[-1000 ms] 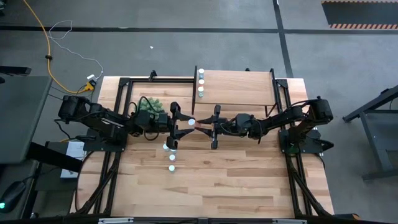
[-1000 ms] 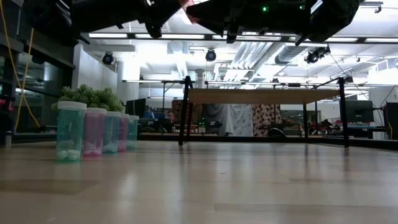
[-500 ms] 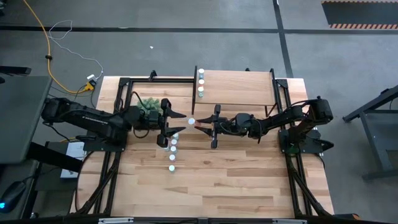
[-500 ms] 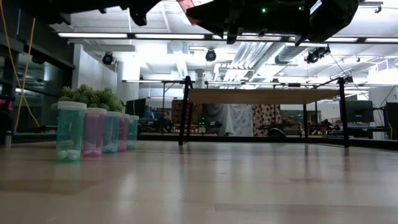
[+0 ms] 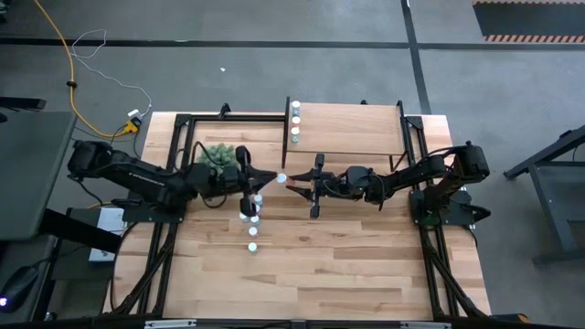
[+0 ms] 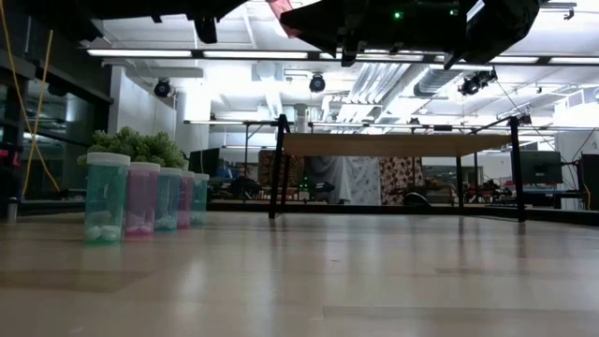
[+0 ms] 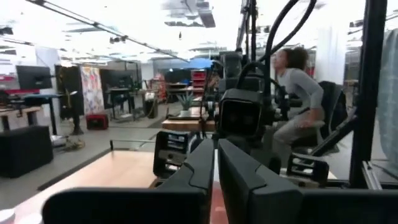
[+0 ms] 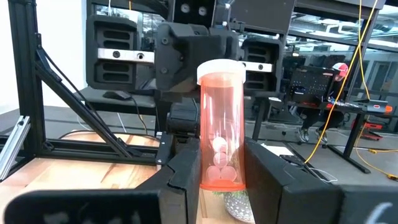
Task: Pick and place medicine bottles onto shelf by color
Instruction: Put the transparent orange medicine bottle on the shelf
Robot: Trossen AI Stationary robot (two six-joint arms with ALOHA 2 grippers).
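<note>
**A:** What do you have under the arms?

**B:** You have a striped wooden table (image 5: 302, 265), and at its far edge stands the shelf (image 5: 352, 128), a light-wood board on thin black side supports. Three medicine bottles (image 5: 295, 123) sit in a row along the shelf's left end. From table height the shelf (image 6: 393, 145) stands clear above the tabletop, with a bright workshop behind it: ceiling strip lights, desks and monitors. The left wrist view shows a person (image 7: 297, 87) in grey, leaning beside the frame.

**A:** And the bottles yet to be sorted?

**B:** You see five in a line on the left side of the table in the low view, teal (image 6: 106, 198) nearest, then pink (image 6: 142, 198), the others partly hidden behind them. The bushy green plant (image 6: 140, 145) is just behind that row. From above, their white caps (image 5: 253, 226) run in a line below the left gripper.

**A:** What are your grippers doing?

**B:** Your left gripper (image 5: 247, 183) hangs above that line of caps with its fingers (image 7: 239, 180) pressed together and nothing between them. Your right gripper (image 5: 297, 185) is at mid-table, facing the left one, and its fingers (image 8: 270, 171) pinch a pink bottle (image 8: 221, 127) at its lower body. That bottle leans toward the left gripper with its white cap on top, off the table.
</note>
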